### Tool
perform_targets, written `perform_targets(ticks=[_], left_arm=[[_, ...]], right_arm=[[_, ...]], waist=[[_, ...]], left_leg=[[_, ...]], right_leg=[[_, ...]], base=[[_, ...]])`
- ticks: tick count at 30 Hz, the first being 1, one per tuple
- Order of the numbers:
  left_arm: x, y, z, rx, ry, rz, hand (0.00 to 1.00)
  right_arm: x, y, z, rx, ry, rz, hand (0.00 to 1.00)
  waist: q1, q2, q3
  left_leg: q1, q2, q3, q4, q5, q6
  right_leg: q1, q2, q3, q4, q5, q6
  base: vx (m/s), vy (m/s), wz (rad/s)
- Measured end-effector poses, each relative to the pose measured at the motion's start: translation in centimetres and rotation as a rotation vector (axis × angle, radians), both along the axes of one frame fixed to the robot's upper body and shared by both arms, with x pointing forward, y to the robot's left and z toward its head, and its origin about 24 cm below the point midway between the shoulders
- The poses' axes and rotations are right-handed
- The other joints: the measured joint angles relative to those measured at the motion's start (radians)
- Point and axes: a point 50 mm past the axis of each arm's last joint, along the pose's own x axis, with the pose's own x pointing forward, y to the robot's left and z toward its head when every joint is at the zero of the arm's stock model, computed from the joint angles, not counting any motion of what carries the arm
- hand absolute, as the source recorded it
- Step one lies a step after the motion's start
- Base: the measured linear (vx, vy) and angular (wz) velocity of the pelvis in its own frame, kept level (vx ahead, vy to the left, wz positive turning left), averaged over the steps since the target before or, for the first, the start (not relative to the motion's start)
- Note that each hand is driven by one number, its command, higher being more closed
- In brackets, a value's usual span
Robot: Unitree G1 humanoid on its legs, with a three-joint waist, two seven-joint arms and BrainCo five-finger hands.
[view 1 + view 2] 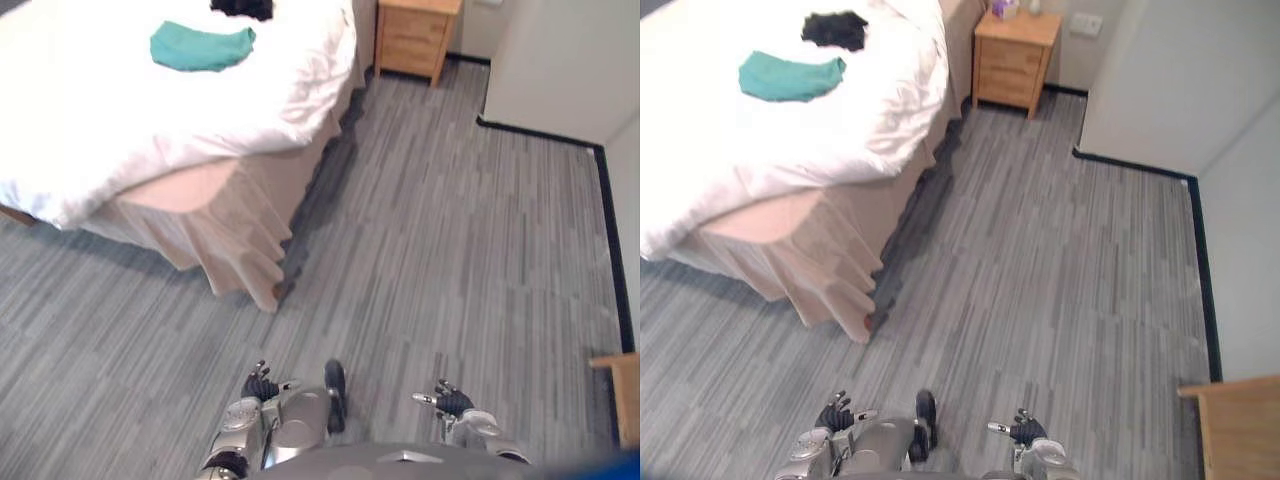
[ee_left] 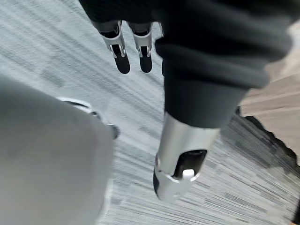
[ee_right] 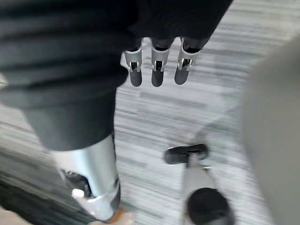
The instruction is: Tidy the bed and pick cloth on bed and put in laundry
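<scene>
Cloth (image 1: 203,47), teal and softly folded, lies on the white-quilted bed (image 1: 90,120), long axis nine-to-three, well off at eleven o'clock from the nearer left hand (image 1: 262,385) and the right hand (image 1: 450,402); both hang loosely spread, empty.

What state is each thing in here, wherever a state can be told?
White fabric duvet: rumpled, overhanging the corner.
Teal crumpled cloth: lying on the duvet.
Black crumpled cloth: lying on the duvet.
Light wooden bedside cabinet: shut.
Left robot hand: open, empty.
Right robot hand: open, empty.
</scene>
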Motion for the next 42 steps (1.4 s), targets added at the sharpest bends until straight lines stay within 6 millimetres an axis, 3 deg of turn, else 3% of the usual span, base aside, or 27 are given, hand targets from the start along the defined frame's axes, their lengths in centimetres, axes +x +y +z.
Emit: perform_targets(ticks=[2, 3, 5, 6, 7, 8, 10, 12, 13, 14, 15, 16, 17, 19, 20, 21, 23, 25, 26, 27, 28, 31, 34, 37, 39, 40, 42], left_arm=[[-0.3, 0.0, -0.1, 0.014, 0.021, -0.039, 0.0], [-0.6, -0.3, -0.3, 0.012, 0.035, -0.057, 0.0], [-0.9, -0.3, -0.5, 0.006, 0.047, -0.055, 0.0], [-1.0, -0.4, -0.5, 0.003, 0.05, -0.056, 0.0], [-0.7, -0.6, -0.5, -0.004, 0.042, -0.059, 0.0], [-0.7, -0.8, -0.5, -0.009, 0.042, -0.061, 0.0], [-0.5, -0.8, -0.4, -0.027, 0.034, -0.055, 0.0], [-0.8, -0.6, -0.5, -0.04, 0.045, -0.002, 0.0], [-1.2, -0.4, -0.6, -0.055, 0.05, 0.055, 0.0], [-1.4, -0.7, -0.7, -0.07, 0.052, 0.08, 0.0], [-1.9, -1.2, -0.9, -0.099, 0.058, 0.131, 0.0], [-1.9, -1.9, -0.9, -0.129, 0.053, 0.173, 0.0], [-1.9, -2.0, -0.9, -0.132, 0.048, 0.191, 0.0], [-2.1, -1.0, -0.7, -0.143, 0.019, 0.297, 0.0], [-2.2, -0.8, -0.7, -0.142, 0.017, 0.31, 0.0], [-2.2, -0.6, -0.7, -0.14, 0.008, 0.313, 0.0], [-2.0, -0.5, -0.6, -0.14, -0.011, 0.303, 0.0], [-2.0, -0.8, -0.6, -0.16, -0.012, 0.29, 0.0], [-2.0, -1.2, -0.6, -0.177, -0.012, 0.284, 0.0], [-2.0, -1.3, -0.6, -0.179, -0.012, 0.277, 0.0], [-2.2, -1.3, -0.7, -0.18, -0.005, 0.264, 0.0], [-2.2, -0.2, -0.6, -0.168, -0.011, 0.282, 0.0], [-2.5, 0.0, -0.7, -0.186, -0.001, 0.317, 0.0], [-2.9, 0.0, -0.8, -0.215, 0.011, 0.341, 0.0], [-2.9, 0.6, -0.7, -0.242, -0.008, 0.364, 0.0], [-2.9, 0.9, -0.6, -0.261, -0.027, 0.4, 0.0], [-2.9, 1.4, -0.5, -0.289, -0.069, 0.508, 0.0]], right_arm=[[0.3, -0.4, 0.2, -0.022, -0.029, -0.015, 0.0], [0.4, -0.7, 0.3, -0.036, -0.041, -0.033, 0.0], [0.7, -0.9, 0.5, -0.048, -0.061, -0.039, 0.0], [0.9, -1.0, 0.6, -0.049, -0.075, -0.046, 0.0], [1.2, -1.2, 0.8, -0.052, -0.093, -0.049, 0.0], [1.3, -1.2, 0.8, -0.053, -0.1, -0.05, 0.0], [1.3, -1.3, 0.9, -0.044, -0.11, -0.079, 0.0], [1.4, -1.2, 0.9, -0.043, -0.111, -0.076, 0.0], [1.3, -0.9, 0.8, -0.037, -0.105, -0.067, 0.0], [1.4, -0.9, 0.8, -0.038, -0.103, -0.064, 0.0], [1.7, -1.2, 1.0, -0.05, -0.11, -0.057, 0.0], [2.1, -1.5, 1.1, -0.062, -0.104, -0.037, 0.0], [2.2, -1.5, 1.1, -0.067, -0.098, -0.018, 0.0], [2.4, -0.6, 1.0, -0.073, -0.074, 0.074, 0.0], [2.4, -0.3, 1.0, -0.073, -0.07, 0.097, 0.0], [2.1, 0.1, 0.8, -0.067, -0.052, 0.123, 0.0], [1.8, 0.2, 0.6, -0.075, -0.027, 0.171, 0.0], [1.7, -0.2, 0.6, -0.103, -0.012, 0.213, 0.0], [1.4, -0.6, 0.5, -0.118, 0.008, 0.232, 0.0], [1.2, -0.9, 0.4, -0.125, 0.024, 0.24, 0.0], [1.1, -0.9, 0.4, -0.126, 0.035, 0.243, 0.0], [1.4, -0.6, 0.4, -0.124, 0.044, 0.246, 0.0], [1.1, -0.2, 0.2, -0.097, 0.053, 0.2, 0.0], [1.0, 0.2, 0.1, -0.076, 0.058, 0.172, 0.0], [0.8, 0.6, 0.1, -0.053, 0.059, 0.147, 0.0], [0.7, 0.9, 0.0, -0.038, 0.063, 0.126, 0.0], [0.5, 1.0, -0.1, -0.034, 0.071, 0.112, 0.0]], waist=[[-0.008, 0.001, 0.0], [-0.015, 0.019, 0.004], [-0.039, 0.025, 0.001], [-0.054, 0.033, 0.002], [-0.059, 0.043, 0.003], [-0.061, 0.046, 0.003], [-0.057, 0.043, 0.0], [-0.055, 0.038, 0.0], [-0.052, 0.03, -0.01], [-0.049, 0.042, -0.013], [-0.042, 0.077, -0.024], [-0.038, 0.1, -0.026], [-0.034, 0.106, -0.024], [-0.015, 0.094, -0.016], [-0.013, 0.089, -0.013], [-0.009, 0.09, -0.011], [0.003, 0.079, -0.007], [-0.003, 0.09, -0.011], [-0.004, 0.105, -0.018], [-0.003, 0.108, -0.018], [-0.002, 0.094, -0.025], [0.007, 0.045, -0.022], [0.006, 0.034, -0.019], [-0.006, 0.038, -0.012], [-0.013, 0.028, -0.01], [-0.009, 0.014, -0.014], [-0.001, -0.008, -0.017]], left_leg=[[0.079, -0.015, -0.032, -0.004, -0.028, 0.006], [0.14, -0.014, -0.066, -0.029, -0.042, 0.01], [0.213, 0.001, -0.131, -0.068, -0.055, 0.019], [0.242, 0.023, -0.169, -0.077, -0.067, 0.021], [0.255, 0.048, -0.212, -0.078, -0.084, 0.022], [0.259, 0.06, -0.241, -0.077, -0.094, 0.019], [0.263, 0.075, -0.362, -0.068, -0.136, 0.001], [0.296, 0.071, -0.432, -0.048, -0.187, -0.019], [0.324, 0.076, -0.476, -0.025, -0.237, -0.035], [0.334, 0.094, -0.48, -0.009, -0.256, -0.055], [0.332, 0.127, -0.435, 0.019, -0.256, -0.088], [0.328, 0.152, -0.395, 0.052, -0.228, -0.128], [0.321, 0.162, -0.382, 0.092, -0.215, -0.144], [0.198, 0.203, -0.326, 0.424, -0.151, -0.206], [0.159, 0.227, -0.281, 0.513, -0.15, -0.21], [0.109, 0.285, -0.17, 0.614, -0.162, -0.206], [0.068, 0.327, -0.003, 0.589, -0.183, -0.199], [0.05, 0.308, 0.134, 0.382, -0.154, -0.189], [0.039, 0.298, 0.188, 0.26, -0.074, -0.17], [0.033, 0.295, 0.221, 0.229, -0.066, -0.145], [0.048, 0.27, 0.227, 0.167, -0.073, -0.134], [0.112, 0.174, 0.151, -0.063, 0.01, -0.108], [0.167, 0.126, 0.088, -0.183, 0.059, -0.094], [0.204, 0.12, -0.008, -0.196, 0.056, -0.086], [0.203, 0.127, -0.067, -0.194, 0.056, -0.087], [0.203, 0.127, -0.091, -0.193, 0.059, -0.092], [0.205, 0.108, -0.108, -0.2, 0.064, -0.101]], right_leg=[[-0.098, -0.027, -0.055, 0.175, -0.085, -0.013], [-0.141, -0.025, -0.109, 0.192, -0.151, -0.03], [-0.198, 0.018, -0.166, 0.111, -0.224, -0.057], [-0.236, 0.063, -0.182, 0.007, -0.24, -0.088], [-0.278, 0.111, -0.18, -0.131, -0.236, -0.091], [-0.3, 0.135, -0.171, -0.228, -0.219, -0.089], [-0.354, 0.175, -0.08, -0.62, -0.046, -0.074], [-0.36, 0.162, -0.02, -0.744, 0.018, -0.055], [-0.347, 0.157, 0.003, -0.73, 0.076, -0.069], [-0.341, 0.163, -0.004, -0.704, 0.117, -0.079], [-0.341, 0.173, -0.041, -0.649, 0.124, -0.109], [-0.322, 0.179, -0.082, -0.615, 0.083, -0.163], [-0.3, 0.18, -0.105, -0.607, 0.067, -0.173], [-0.185, 0.177, -0.183, -0.628, 0.001, -0.2], [-0.151, 0.179, -0.211, -0.645, -0.009, -0.206], [-0.068, 0.179, -0.271, -0.683, -0.016, -0.212], [0.017, 0.164, -0.333, -0.746, -0.02, -0.207], [0.071, 0.139, -0.41, -0.774, -0.042, -0.176], [0.088, 0.138, -0.458, -0.772, -0.06, -0.16], [0.099, 0.139, -0.479, -0.765, -0.072, -0.15], [0.109, 0.134, -0.502, -0.755, -0.085, -0.135], [0.106, 0.101, -0.546, -0.737, -0.097, -0.125], [0.106, 0.056, -0.55, -0.639, -0.126, -0.088], [0.062, 0.01, -0.507, -0.407, -0.149, -0.121], [0.047, 0.044, -0.397, -0.436, -0.211, -0.129], [0.039, 0.067, -0.35, -0.503, -0.203, -0.133], [0.033, 0.065, -0.332, -0.601, -0.141, -0.113]], base=[[-0.01, -0.002, 0.38], [-0.12, -0.07, 0.57], [-0.24, -0.102, 0.88], [-0.39, -0.11, 1.18], [-0.41, -0.084, 1.11], [-0.46, -0.089, 1.31], [-0.44, -0.124, 1.48], [-0.07, -0.235, 1.33], [0.2, -0.293, 1.16], [0.43, -0.254, 1.08], [0.56, -0.18, 1.07], [0.57, -0.155, 1.09], [0.49, -0.162, 0.96], [0.32, -0.18, 0.93], [0.18, -0.092, 1.02], [-0.01, 0.025, 1.02], [-0.17, 0.064, 0.94], [-0.32, 0.088, 1.0], [-0.25, 0.14, 1.09], [-0.06, 0.166, 1.23], [0.16, 0.147, 1.11], [0.19, 0.09, 0.85], [0.17, 0.125, 0.76], [0.13, 0.075, 0.8], [0.08, -0.016, 1.03], [0.06, -0.051, 0.89], [0.05, -0.091, 0.44]])
